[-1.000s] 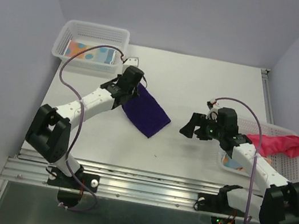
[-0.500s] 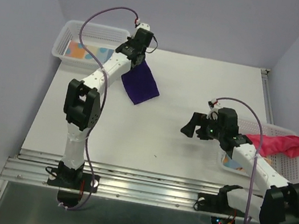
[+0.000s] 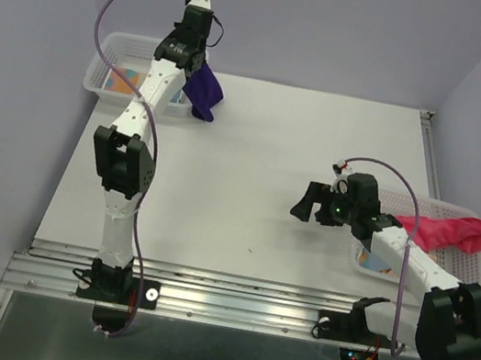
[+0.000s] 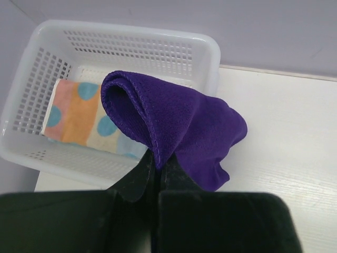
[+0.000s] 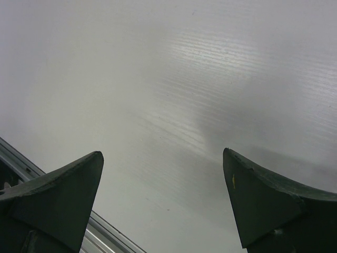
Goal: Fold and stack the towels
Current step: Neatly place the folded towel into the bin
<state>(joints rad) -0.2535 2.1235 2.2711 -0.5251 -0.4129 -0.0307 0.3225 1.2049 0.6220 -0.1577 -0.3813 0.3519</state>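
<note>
My left gripper point(image 3: 190, 57) is shut on the folded deep purple towel point(image 3: 204, 88) and holds it in the air at the right end of the far-left white basket point(image 3: 106, 54). In the left wrist view the purple towel point(image 4: 179, 126) hangs from my left gripper point(image 4: 156, 162) over the basket's right wall point(image 4: 210, 63); a folded patterned towel point(image 4: 79, 118) lies in that basket. My right gripper point(image 3: 306, 203) is open and empty above bare table, seen in the right wrist view point(image 5: 163, 158). The pink-red towel point(image 3: 450, 231) lies over the right basket point(image 3: 472, 268), above another patterned towel point(image 3: 371, 259).
The table's near metal rail point(image 5: 105, 232) shows below the right gripper. Grey-purple walls close in the table at the back and sides. The table's right edge strip point(image 3: 430, 153) runs past the right basket.
My left arm has stretched up and back to the left, carrying the purple towel from the table's middle to the left basket's edge. The right arm has stayed in place.
</note>
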